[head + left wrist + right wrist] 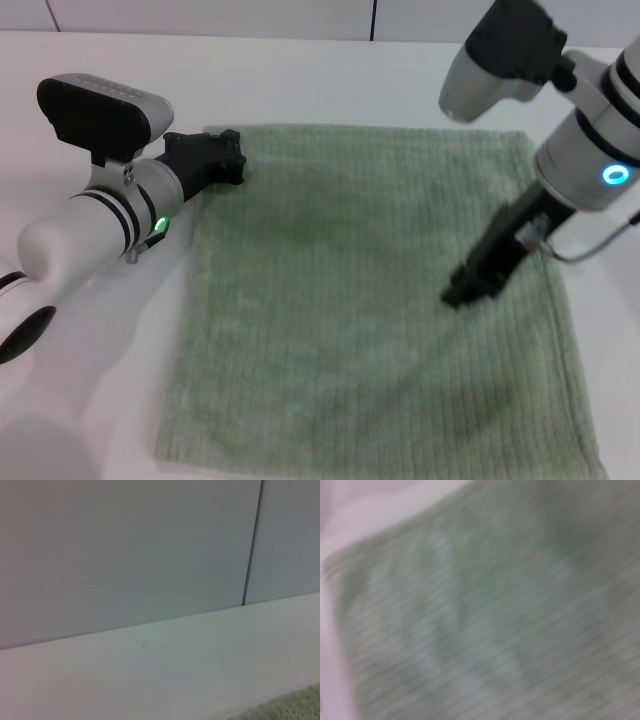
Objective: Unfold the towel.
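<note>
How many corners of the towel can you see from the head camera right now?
3: the towel shows its far-right corner, its near-left corner, and its far-left corner beside the left gripper. The near-right corner runs out of frame. The right gripper is over the right side.

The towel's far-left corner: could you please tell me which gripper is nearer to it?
Left. The left gripper sits right at the far-left corner of the towel, at its edge. The right gripper is over the towel's right side, well away from that corner.
</note>
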You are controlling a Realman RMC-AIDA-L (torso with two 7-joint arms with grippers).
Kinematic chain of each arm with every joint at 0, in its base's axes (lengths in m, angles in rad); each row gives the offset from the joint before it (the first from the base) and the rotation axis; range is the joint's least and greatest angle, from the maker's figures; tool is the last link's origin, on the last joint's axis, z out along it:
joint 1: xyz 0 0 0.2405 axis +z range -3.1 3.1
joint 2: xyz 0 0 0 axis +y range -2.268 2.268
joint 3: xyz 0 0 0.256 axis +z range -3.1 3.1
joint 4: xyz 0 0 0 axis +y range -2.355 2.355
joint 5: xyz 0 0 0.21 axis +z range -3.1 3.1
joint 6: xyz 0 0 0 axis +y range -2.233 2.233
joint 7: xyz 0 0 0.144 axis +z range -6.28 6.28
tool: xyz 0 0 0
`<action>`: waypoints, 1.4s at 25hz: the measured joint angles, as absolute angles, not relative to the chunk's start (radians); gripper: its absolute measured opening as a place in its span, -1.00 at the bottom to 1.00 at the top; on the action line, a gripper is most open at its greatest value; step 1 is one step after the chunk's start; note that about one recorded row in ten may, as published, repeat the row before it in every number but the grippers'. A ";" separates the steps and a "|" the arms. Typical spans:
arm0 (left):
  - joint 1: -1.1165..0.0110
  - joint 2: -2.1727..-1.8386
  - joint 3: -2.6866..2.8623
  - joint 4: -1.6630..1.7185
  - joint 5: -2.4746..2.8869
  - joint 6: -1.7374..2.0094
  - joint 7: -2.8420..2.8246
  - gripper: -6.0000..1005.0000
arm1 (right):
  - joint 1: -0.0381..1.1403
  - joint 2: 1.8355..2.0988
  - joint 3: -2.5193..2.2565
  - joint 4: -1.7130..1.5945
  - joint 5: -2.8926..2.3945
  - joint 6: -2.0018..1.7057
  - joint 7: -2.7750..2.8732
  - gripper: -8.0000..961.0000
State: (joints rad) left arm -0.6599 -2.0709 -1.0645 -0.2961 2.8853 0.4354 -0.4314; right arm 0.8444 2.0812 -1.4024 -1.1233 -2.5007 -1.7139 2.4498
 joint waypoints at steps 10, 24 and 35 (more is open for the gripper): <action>-0.658 -2.071 -1.065 -0.296 2.885 0.418 -0.432 -0.72 | 0.639 2.092 -1.308 -1.213 -2.356 -1.166 2.181 -0.48; -0.468 -2.067 -1.195 -0.329 2.880 0.937 -0.421 -0.70 | 0.272 2.084 -1.282 -0.928 -0.863 -1.042 0.770 -0.47; -0.370 -2.072 -1.331 -0.323 2.879 1.133 -0.417 -0.51 | 0.242 2.083 -1.135 -0.574 -0.590 -1.250 0.512 -0.23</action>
